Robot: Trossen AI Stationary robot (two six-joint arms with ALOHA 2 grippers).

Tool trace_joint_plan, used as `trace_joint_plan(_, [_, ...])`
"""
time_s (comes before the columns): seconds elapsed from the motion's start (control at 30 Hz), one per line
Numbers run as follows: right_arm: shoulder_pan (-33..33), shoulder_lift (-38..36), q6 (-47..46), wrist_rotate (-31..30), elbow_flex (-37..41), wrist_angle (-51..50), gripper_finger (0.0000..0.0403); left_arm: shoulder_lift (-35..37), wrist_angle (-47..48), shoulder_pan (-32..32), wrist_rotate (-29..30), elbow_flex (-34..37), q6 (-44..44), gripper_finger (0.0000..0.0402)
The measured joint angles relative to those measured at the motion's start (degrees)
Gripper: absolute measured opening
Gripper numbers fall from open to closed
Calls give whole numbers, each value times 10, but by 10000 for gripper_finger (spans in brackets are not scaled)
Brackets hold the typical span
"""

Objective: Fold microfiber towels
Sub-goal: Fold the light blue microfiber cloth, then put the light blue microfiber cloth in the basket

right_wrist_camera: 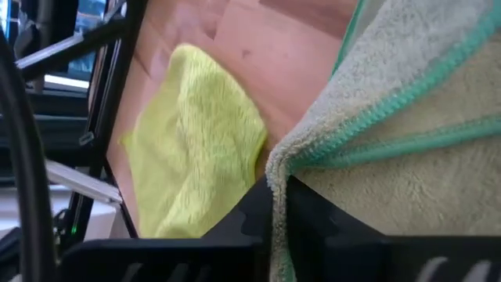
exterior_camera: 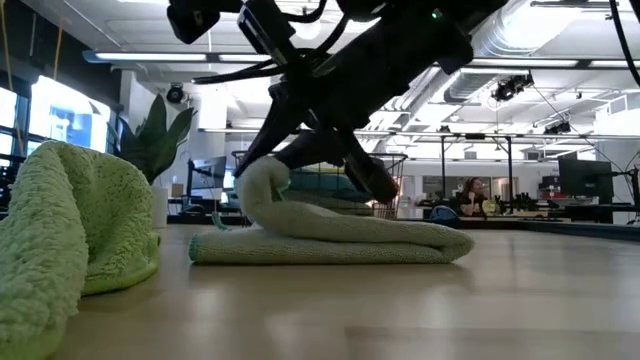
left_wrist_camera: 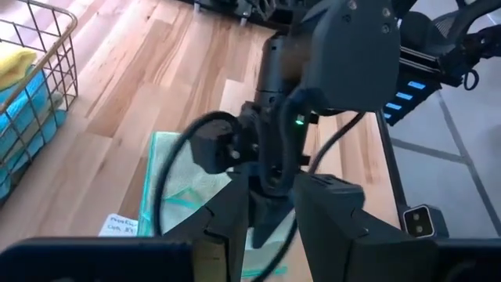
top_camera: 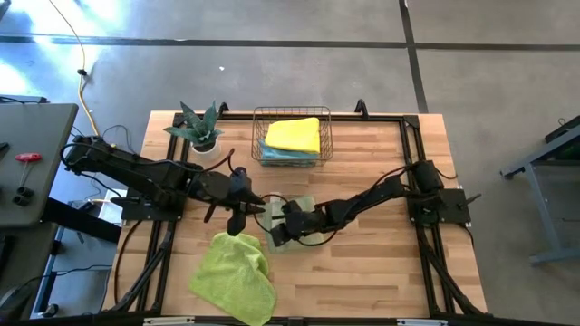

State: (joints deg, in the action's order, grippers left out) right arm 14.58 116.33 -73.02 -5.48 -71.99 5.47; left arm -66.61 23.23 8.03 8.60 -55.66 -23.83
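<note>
- Two folded towels, yellow [top_camera: 294, 134] on blue [top_camera: 272, 153], lie in the basket [top_camera: 326, 136].
- The right claw [top_camera: 278, 225] pinches the half-folded pale green towel [exterior_camera: 330, 240] mid-bench.
- The left claw [top_camera: 237, 215] hovers empty above it.
- The lime towel [top_camera: 234, 274] still waits.

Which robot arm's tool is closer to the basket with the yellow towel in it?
Left. The left tool sits just in front of the basket, towards the plant side. The right tool is farther forward, pinching the sage towel.
</note>
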Motion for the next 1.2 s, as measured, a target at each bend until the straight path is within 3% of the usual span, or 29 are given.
trace_joint_plan(0.33, [-10, -10, 26, 95, 1, 2, 158, 0, 25, 0, 13, 0, -15, 94])
trace_joint_plan(0.53, [-26, -76, 97, 111, 1, -66, 193, -5, 42, 0, 25, 4, -30, 94])
trace_joint_plan(0.7, [-16, -159, 139, -2, 1, -269, 186, -33, 5, 2, 27, 42, -21, 94])
trace_joint_plan(0.8, [2, -189, 88, -88, 1, -404, 178, -60, -39, 10, 35, 72, 1, 94])
trace_joint_plan(0.9, [21, -210, 18, -136, 30, -468, 173, -101, -106, 19, 39, 98, 23, 94])
trace_joint_plan(1.0, [30, -227, -32, -125, 99, -426, 169, -145, -161, 22, 41, 124, 28, 94])
trace_joint_plan(1.2, [19, -251, -110, -63, 251, -174, 165, -242, -249, 20, 34, 141, 20, 94])
